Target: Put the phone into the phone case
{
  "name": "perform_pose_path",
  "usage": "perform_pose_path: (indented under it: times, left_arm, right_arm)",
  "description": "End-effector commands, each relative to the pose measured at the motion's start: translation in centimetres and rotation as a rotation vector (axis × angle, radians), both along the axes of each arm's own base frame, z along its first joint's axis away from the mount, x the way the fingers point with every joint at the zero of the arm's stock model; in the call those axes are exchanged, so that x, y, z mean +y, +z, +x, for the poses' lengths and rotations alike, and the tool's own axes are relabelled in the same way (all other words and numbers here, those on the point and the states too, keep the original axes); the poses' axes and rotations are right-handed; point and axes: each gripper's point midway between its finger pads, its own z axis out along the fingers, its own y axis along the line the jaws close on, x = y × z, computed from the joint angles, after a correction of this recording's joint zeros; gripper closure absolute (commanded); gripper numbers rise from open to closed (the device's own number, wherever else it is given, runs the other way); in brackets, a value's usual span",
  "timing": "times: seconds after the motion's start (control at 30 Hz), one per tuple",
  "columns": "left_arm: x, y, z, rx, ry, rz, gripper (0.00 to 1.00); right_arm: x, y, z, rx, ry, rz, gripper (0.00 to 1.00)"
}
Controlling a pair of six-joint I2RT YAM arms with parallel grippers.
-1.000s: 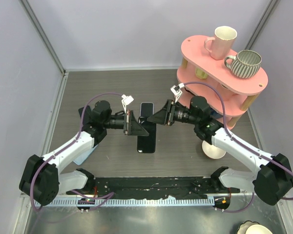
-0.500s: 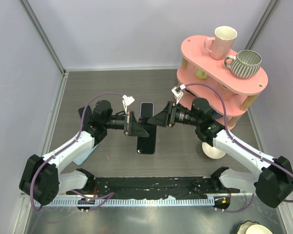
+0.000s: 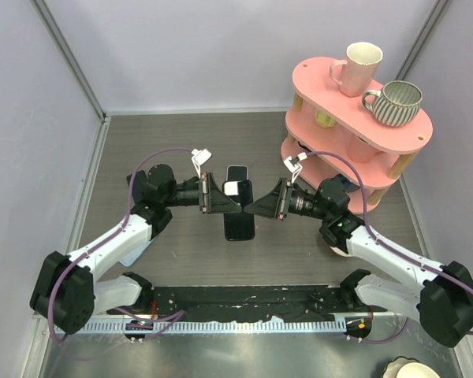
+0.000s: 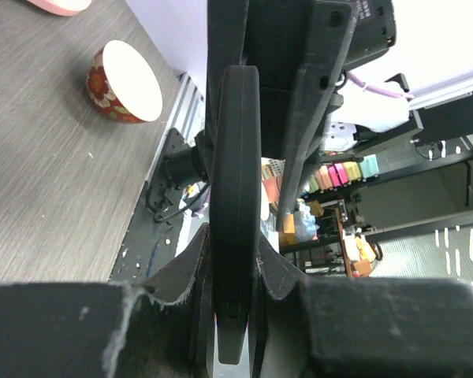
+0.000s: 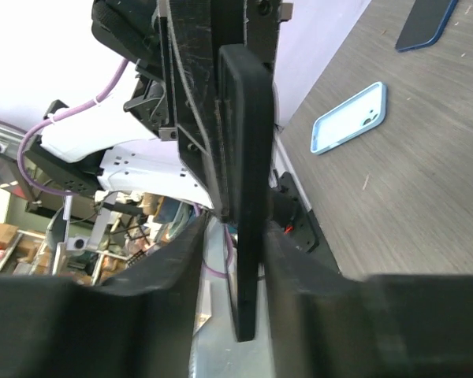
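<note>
A black, glossy, phone-shaped slab (image 3: 239, 227) hangs above the table between both grippers. I cannot tell whether it is the phone, the case, or both. My left gripper (image 3: 230, 206) is shut on it; in the left wrist view the slab (image 4: 236, 157) stands edge-on, clamped between the fingers (image 4: 235, 315). My right gripper (image 3: 251, 208) stands around the same slab (image 5: 248, 157): one finger touches it and a gap shows on the other side (image 5: 236, 291). A second dark phone (image 3: 237, 175) lies flat behind. A light blue case (image 5: 349, 118) lies under the left arm (image 3: 134, 250).
A pink three-tier shelf (image 3: 315, 87) with a cream mug (image 3: 361, 63) and a striped mug (image 3: 398, 102) stands at the back right. An upright bowl (image 3: 343, 242) (image 4: 126, 83) sits under the right arm. A dark flat object (image 3: 132, 181) (image 5: 426, 22) lies at the left.
The right gripper has moved toward the front onto the slab. The left gripper has lifted and shifted slightly right with the slab, which now sits a little farther back.
</note>
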Motion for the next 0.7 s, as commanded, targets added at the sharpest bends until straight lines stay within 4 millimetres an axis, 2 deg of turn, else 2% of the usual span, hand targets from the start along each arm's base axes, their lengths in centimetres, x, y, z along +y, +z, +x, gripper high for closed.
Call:
perform_pose_path:
  times: [0.0, 0.07, 0.1, 0.13, 0.2, 0.23, 0.27, 0.3, 0.33, 0.37, 0.43, 0.5, 0.57, 0.6, 0.63, 0.67]
  left_arm:
    - [0.0, 2.2, 0.7, -0.06, 0.033, -0.075, 1.0]
    - [0.0, 2.1, 0.6, -0.048, 0.032, -0.075, 1.0]
    - [0.0, 1.8, 0.5, -0.043, 0.03, -0.072, 1.0]
    - [0.0, 1.9, 0.5, -0.047, 0.03, -0.073, 1.0]
    - [0.1, 1.6, 0.4, -0.046, 0.03, -0.069, 1.0]
    - [0.1, 1.6, 0.4, -0.047, 0.026, -0.067, 1.0]
    - [0.1, 1.5, 0.3, -0.062, 0.025, -0.064, 0.99]
    - [0.1, 1.2, 0.4, -0.051, 0.027, -0.047, 0.92]
    - [0.1, 1.0, 0.5, -0.053, 0.031, -0.039, 0.77]
    - [0.1, 0.9, 0.7, -0.067, 0.039, -0.031, 0.69]
    - [0.1, 1.0, 0.7, -0.078, 0.046, -0.029, 0.57]
    - [0.1, 1.2, 0.6, -0.093, 0.039, -0.033, 0.53]
    - [0.1, 1.4, 0.5, -0.1, 0.025, -0.037, 0.53]
    - [0.1, 1.5, 0.4, -0.105, 0.019, -0.04, 0.56]
    - [0.1, 1.4, 0.4, -0.104, 0.016, -0.041, 0.73]
    - [0.1, 1.6, 0.3, -0.111, 0.011, -0.048, 0.81]
  right_arm:
    - [0.3, 2.6, -1.1, -0.069, 0.041, 0.097, 0.67]
    - [0.5, 2.5, -1.3, -0.075, 0.05, 0.099, 0.78]
    - [0.5, 2.5, -1.3, -0.076, 0.047, 0.099, 0.89]
    - [0.5, 2.4, -1.1, -0.078, 0.034, 0.095, 0.94]
    - [0.4, 2.6, -1.1, -0.119, 0.024, 0.081, 0.99]
    - [0.4, 1.8, -0.9, -0.098, 0.013, 0.044, 0.99]
    - [0.2, 2.3, -0.8, -0.151, 0.003, 0.029, 0.99]
    - [0.1, 2.2, -0.8, -0.163, 0.0, 0.011, 0.99]
    - [0.1, 1.7, -0.9, -0.153, 0.002, -0.02, 0.99]
    - [-0.1, 2.1, -1.1, -0.201, 0.004, -0.026, 0.99]
    - [-0.4, 2.1, -1.5, -0.234, 0.01, -0.03, 0.99]
    - [-0.7, 1.9, -1.7, -0.261, 0.002, -0.03, 0.99]
    - [-1.0, 2.1, -1.9, -0.277, -0.006, -0.019, 0.99]
    - [-1.0, 2.2, -2.0, -0.277, -0.006, -0.012, 0.99]
    - [-1.0, 2.5, -2.0, -0.281, -0.008, 0.003, 0.99]
    - [-1.0, 2.6, -2.1, -0.279, -0.005, 0.006, 0.99]
